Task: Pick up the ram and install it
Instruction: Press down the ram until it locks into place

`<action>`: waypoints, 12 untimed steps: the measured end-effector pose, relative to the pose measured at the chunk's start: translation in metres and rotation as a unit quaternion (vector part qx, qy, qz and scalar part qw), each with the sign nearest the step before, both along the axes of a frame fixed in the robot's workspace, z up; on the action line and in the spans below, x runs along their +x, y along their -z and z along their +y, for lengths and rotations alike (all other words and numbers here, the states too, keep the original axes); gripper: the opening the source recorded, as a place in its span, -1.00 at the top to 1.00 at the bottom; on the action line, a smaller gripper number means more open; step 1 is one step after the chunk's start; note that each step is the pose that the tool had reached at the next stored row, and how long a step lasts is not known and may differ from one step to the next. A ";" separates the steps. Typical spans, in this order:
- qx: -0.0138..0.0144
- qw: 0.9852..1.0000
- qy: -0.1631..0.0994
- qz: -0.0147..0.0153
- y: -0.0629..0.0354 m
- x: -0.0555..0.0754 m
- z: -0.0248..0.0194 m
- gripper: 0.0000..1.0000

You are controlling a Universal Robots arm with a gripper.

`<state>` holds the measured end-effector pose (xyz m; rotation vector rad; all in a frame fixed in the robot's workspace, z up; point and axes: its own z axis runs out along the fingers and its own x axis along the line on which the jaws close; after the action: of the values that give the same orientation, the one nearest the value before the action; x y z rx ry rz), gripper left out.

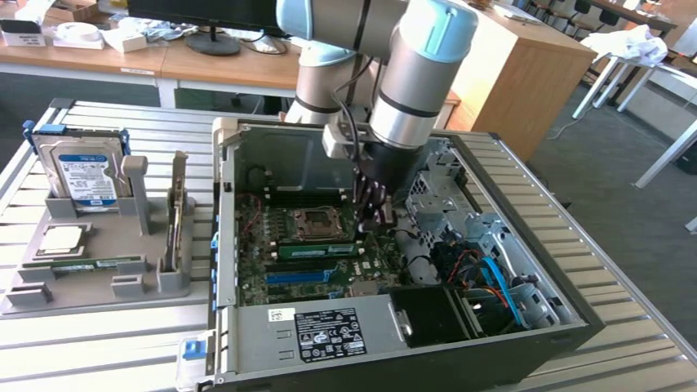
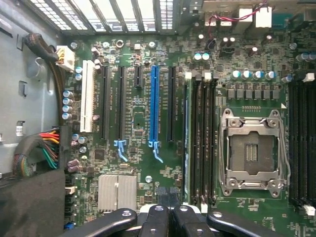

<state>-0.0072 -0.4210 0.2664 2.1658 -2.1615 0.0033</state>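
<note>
Where the black memory slots ran beside the empty silver processor socket (image 2: 253, 148), the long, thin green circuit-board ram (image 1: 316, 249) stood on edge in one slot of the green motherboard (image 2: 143, 168). The black-fingered gripper (image 2: 170, 210) hung just over one end of it, fingers pressed together and holding nothing; whether it touched the ram could not be told. Both sat inside the open grey metal computer case (image 1: 256, 322). A grey plastic holder (image 1: 98, 286) stood to the exterior view's left.

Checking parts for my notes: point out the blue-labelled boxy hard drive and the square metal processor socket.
Blue-labelled boxy hard drive (image 1: 85, 175): exterior view, on its label.
Square metal processor socket (image 2: 253, 153): wrist view, its dark centre.
</note>
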 end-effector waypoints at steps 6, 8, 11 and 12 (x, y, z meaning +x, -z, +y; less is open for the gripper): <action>0.000 1.000 0.000 0.000 0.0003 0.000 0.0076 0.80; 0.000 1.000 0.000 0.000 0.0005 0.000 0.0104 0.80; 0.000 1.000 0.000 0.000 0.0007 0.000 0.0144 0.80; 0.000 1.000 0.000 0.000 0.0007 0.000 0.0153 0.80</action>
<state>-0.0072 -0.4057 0.2657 2.1660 -2.1616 0.0032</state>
